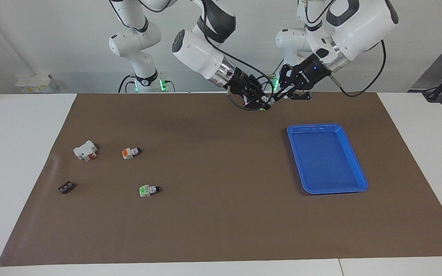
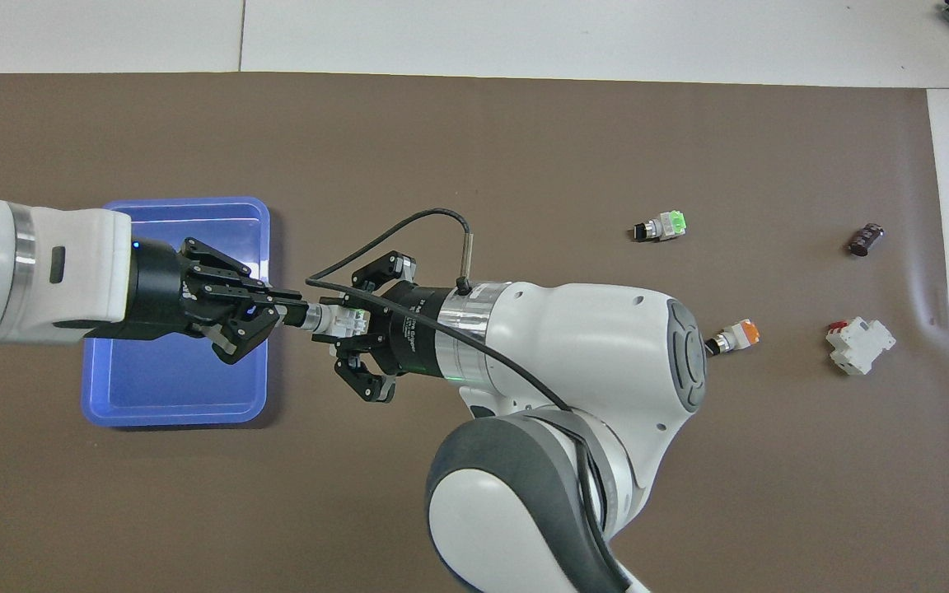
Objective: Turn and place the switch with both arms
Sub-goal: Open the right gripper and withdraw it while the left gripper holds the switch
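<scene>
Turning step in hand, by judgement: switch (image 2: 341,319) held in the air between the two arms, over bare mat just beside the blue tray (image 2: 112,408), around the middle of the table's depth. Right gripper (image 2: 357,319) clamped on the white body, jaws closed on it with outer links splayed. Left gripper (image 2: 297,314) pinched narrow on the black knob end, jaws closed there. Long axis of switch roughly level, both grippers slanting down to it; knob end toward the left arm and the tray, pale-green end toward the right arm's wrist. Placement not yet done; tray holds nothing. Next move, as judged: finish the twist of the knob against the right arm's hold, then release by one arm only, and carry over the tray for set-down. Risk noted: slip of so small a part if both grips loosen together.
</scene>
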Action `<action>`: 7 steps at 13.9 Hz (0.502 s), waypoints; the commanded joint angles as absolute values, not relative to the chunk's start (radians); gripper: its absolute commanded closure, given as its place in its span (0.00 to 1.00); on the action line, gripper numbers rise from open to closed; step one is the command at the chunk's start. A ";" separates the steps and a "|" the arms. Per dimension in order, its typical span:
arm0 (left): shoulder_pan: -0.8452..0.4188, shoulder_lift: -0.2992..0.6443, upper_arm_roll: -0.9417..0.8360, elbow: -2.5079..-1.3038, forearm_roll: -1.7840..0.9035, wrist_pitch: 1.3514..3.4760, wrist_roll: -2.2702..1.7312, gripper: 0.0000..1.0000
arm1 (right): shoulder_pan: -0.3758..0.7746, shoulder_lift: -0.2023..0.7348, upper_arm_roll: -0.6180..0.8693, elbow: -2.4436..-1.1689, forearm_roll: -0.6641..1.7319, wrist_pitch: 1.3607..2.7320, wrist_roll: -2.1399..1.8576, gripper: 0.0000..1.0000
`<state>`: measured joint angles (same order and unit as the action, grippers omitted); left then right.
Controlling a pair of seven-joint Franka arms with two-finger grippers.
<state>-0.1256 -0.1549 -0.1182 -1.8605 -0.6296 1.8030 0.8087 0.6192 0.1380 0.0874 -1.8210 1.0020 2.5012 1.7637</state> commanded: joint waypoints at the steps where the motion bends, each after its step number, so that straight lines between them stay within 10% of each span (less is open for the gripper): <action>1: -0.112 -0.186 -0.109 -1.884 -0.523 1.732 0.931 1.00 | 0.597 0.130 0.074 -1.804 1.023 2.525 1.773 1.00; 6: -0.107 -0.187 -0.109 -1.885 -0.523 1.723 0.951 1.00 | 0.595 0.129 0.074 -1.804 1.025 2.525 1.773 1.00; 7: -0.107 -0.187 -0.109 -1.884 -0.523 1.723 0.951 1.00 | 0.597 0.129 0.074 -1.804 1.025 2.525 1.772 0.57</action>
